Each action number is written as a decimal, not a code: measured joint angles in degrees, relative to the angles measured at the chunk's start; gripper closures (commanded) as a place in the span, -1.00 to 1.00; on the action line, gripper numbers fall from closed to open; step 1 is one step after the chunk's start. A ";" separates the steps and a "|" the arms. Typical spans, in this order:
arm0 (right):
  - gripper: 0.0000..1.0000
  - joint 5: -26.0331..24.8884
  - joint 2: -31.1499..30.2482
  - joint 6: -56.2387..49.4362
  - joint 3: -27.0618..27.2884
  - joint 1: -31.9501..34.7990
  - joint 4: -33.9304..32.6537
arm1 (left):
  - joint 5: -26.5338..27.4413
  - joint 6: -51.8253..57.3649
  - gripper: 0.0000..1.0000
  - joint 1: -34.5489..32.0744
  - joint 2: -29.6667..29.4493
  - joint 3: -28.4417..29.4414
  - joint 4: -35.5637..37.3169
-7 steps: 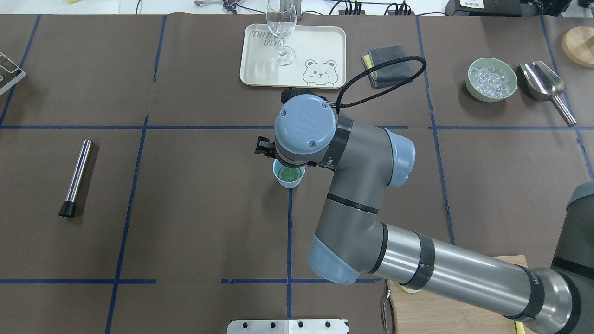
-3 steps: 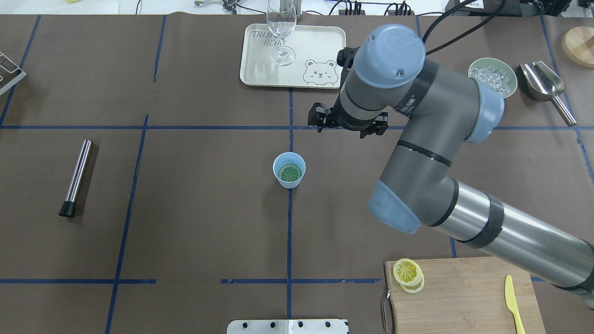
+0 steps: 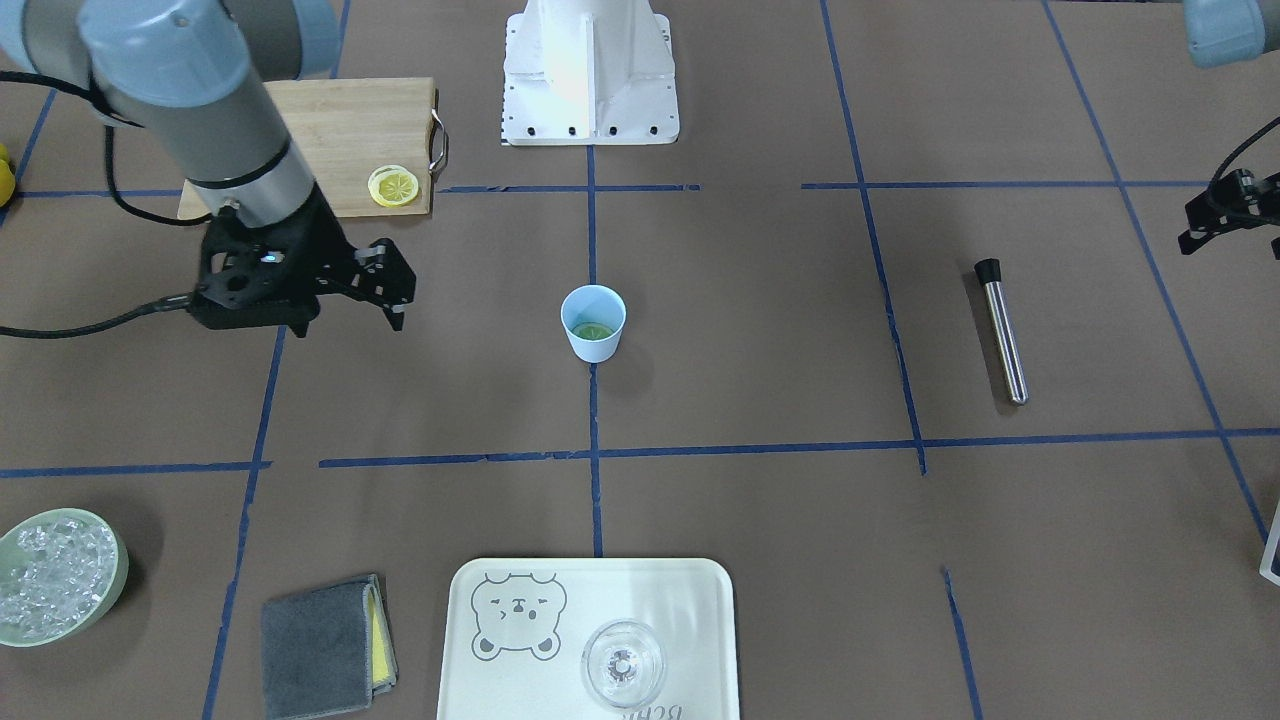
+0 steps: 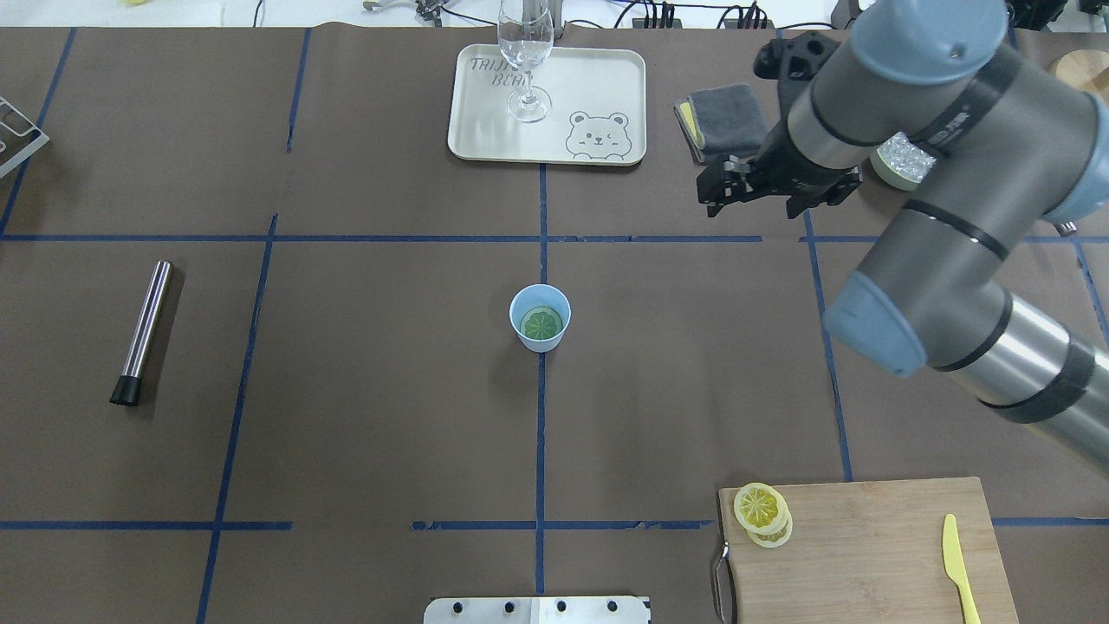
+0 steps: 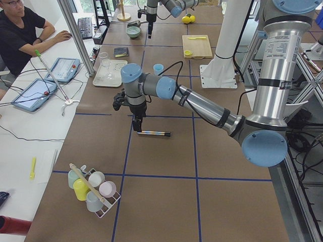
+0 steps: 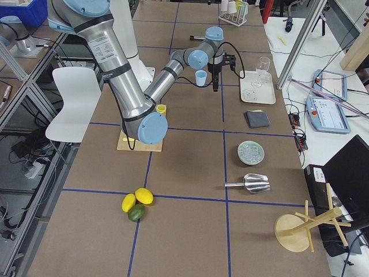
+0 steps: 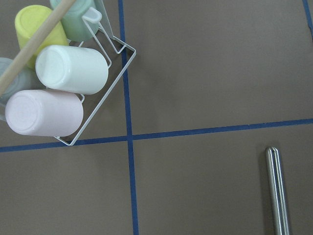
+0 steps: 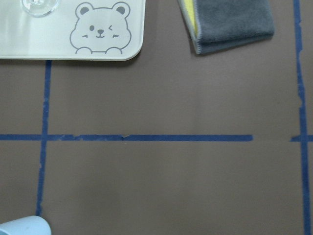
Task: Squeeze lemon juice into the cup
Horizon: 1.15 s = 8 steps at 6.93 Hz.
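The light-blue cup [image 4: 523, 305] stands upright at the table's middle; it also shows in the front view [image 3: 593, 345] and at the right wrist view's lower left corner [image 8: 24, 227]. A lemon slice [image 4: 542, 325] lies flat inside it, looking greenish. Two more lemon slices [image 4: 759, 507] lie stacked on the cutting board's corner. My right gripper [image 4: 768, 201] is open and empty, raised well to the right of and beyond the cup, near the grey cloth. My left gripper [image 3: 1228, 212] shows only partly at the front view's edge; it is open.
A cream tray [image 4: 589, 95] holds a clear glass [image 4: 525, 61]. A grey cloth [image 4: 726, 120], an ice bowl [image 3: 55, 575] and a metal scoop [image 6: 251, 183] lie far right. A wooden board [image 4: 866, 555] carries a yellow knife [image 4: 960, 568]. A metal rod [image 4: 143, 329] lies left; a cup rack [image 7: 63, 73] stands beyond.
My right arm has swung from above the cup to the right and toward the table's far side, rising. The slice stays in the cup. The board's slices have come into view.
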 measured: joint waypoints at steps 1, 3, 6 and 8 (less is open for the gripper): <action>-1.00 4.45 -3.86 -6.26 1.50 4.79 0.01 | -3.32 -0.10 -1.00 2.40 -0.73 2.54 0.93; -1.00 12.33 -11.18 -19.73 2.72 14.65 -0.05 | -7.40 -3.50 -1.00 8.52 -1.70 6.99 -0.71; -1.00 18.16 -18.94 -32.80 2.65 24.77 -0.15 | -7.59 -12.53 -1.00 14.96 -2.37 15.07 -13.17; -1.00 18.79 -20.76 -34.84 2.72 26.44 -0.08 | -6.95 -15.92 -1.00 17.12 -4.12 18.67 -16.88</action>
